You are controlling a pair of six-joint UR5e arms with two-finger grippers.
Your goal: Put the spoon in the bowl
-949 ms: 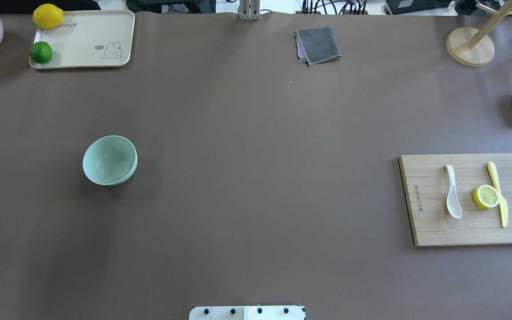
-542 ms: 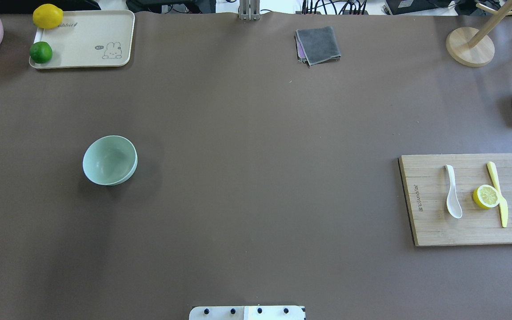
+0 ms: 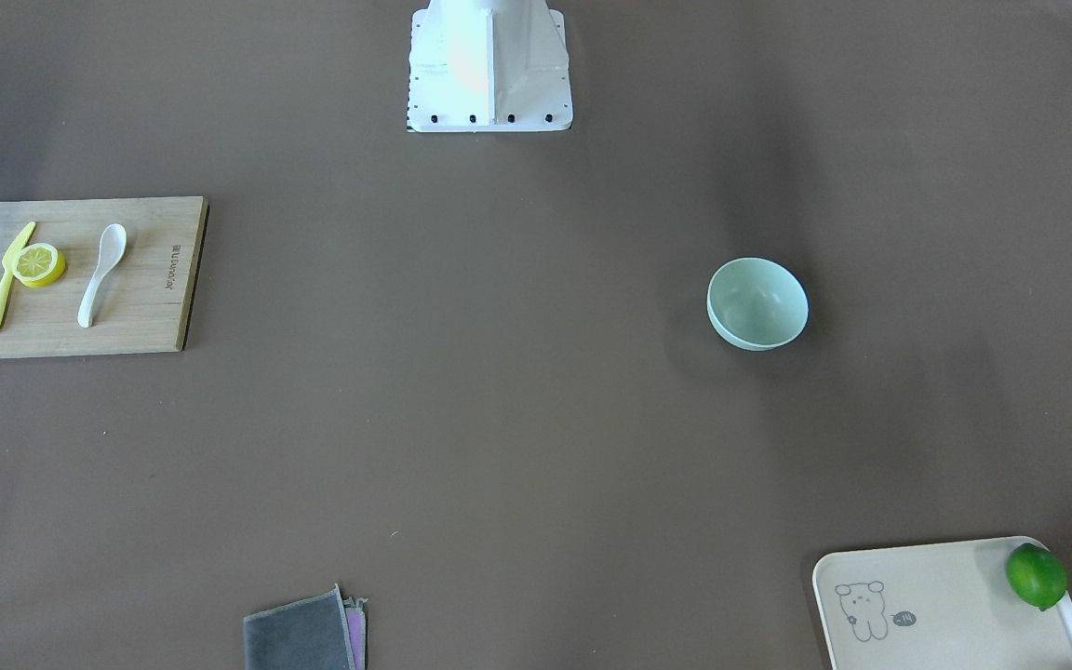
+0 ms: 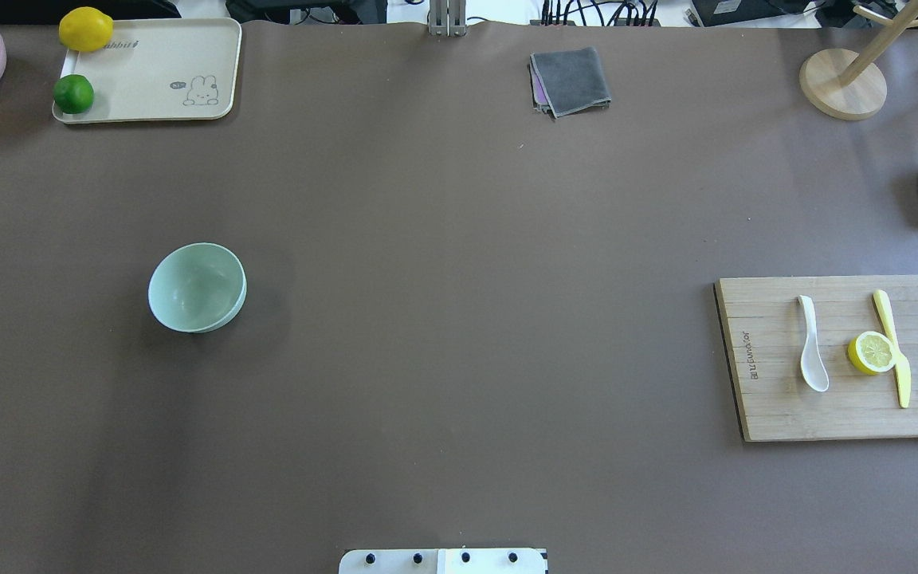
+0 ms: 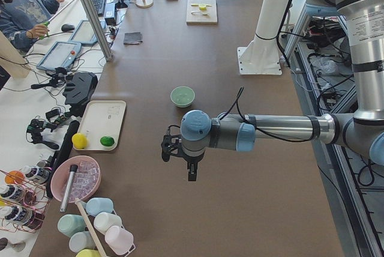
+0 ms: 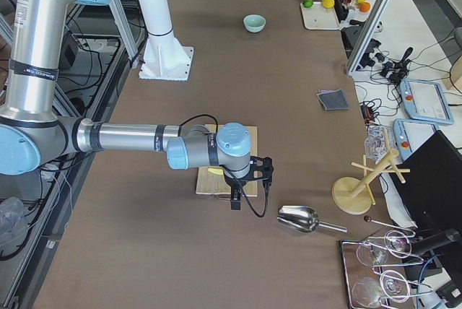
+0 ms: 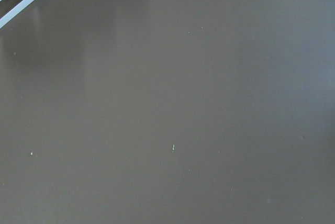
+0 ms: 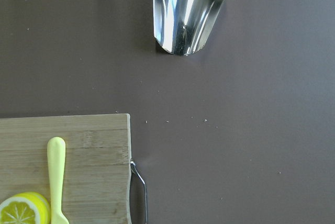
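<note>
black r gripper (image 6: 234,199) hangs pointing down near the outer edge of the bamboo board (image 4: 825,414), forearm level, wrist bent down. open. white spoon (image 4: 812,351) lies on the board, inboard of the gripper, beyond knife (image 4: 902,383) and lemon half (image 4: 872,352). long axis runs away from robot, scoop end nearest base. r arm is nearer. l gripper (image 5: 191,173) over bare table, likewise open. bowl (image 4: 196,287) well apart on l side, empty.
</note>
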